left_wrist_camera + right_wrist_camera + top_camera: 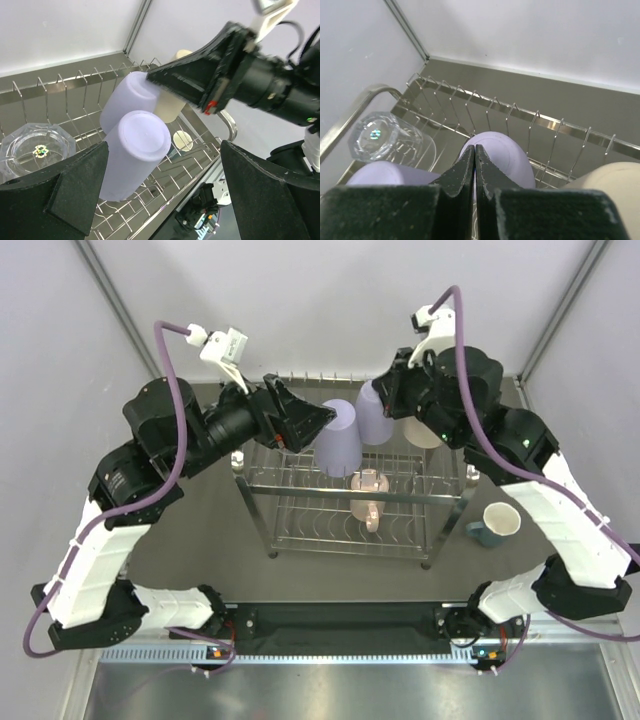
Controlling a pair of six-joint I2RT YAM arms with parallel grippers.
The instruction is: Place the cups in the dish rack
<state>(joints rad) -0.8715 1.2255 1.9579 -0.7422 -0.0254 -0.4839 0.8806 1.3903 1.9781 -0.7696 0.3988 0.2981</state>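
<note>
Chrome rack holding five cups (teal mug waiting on table). Left gripper spread wide, empty; right gripper pinched together, empty.

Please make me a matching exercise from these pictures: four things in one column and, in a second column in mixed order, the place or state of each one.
Column one:
1. teal mug
2. pink mug
3. left hand
4. right hand

Column two:
A. shut, with its tips at a lavender tumbler
B. standing on the table, outside the dish rack
C. open
D. inside the dish rack

Right pairs: 1-B, 2-D, 3-C, 4-A.
</note>
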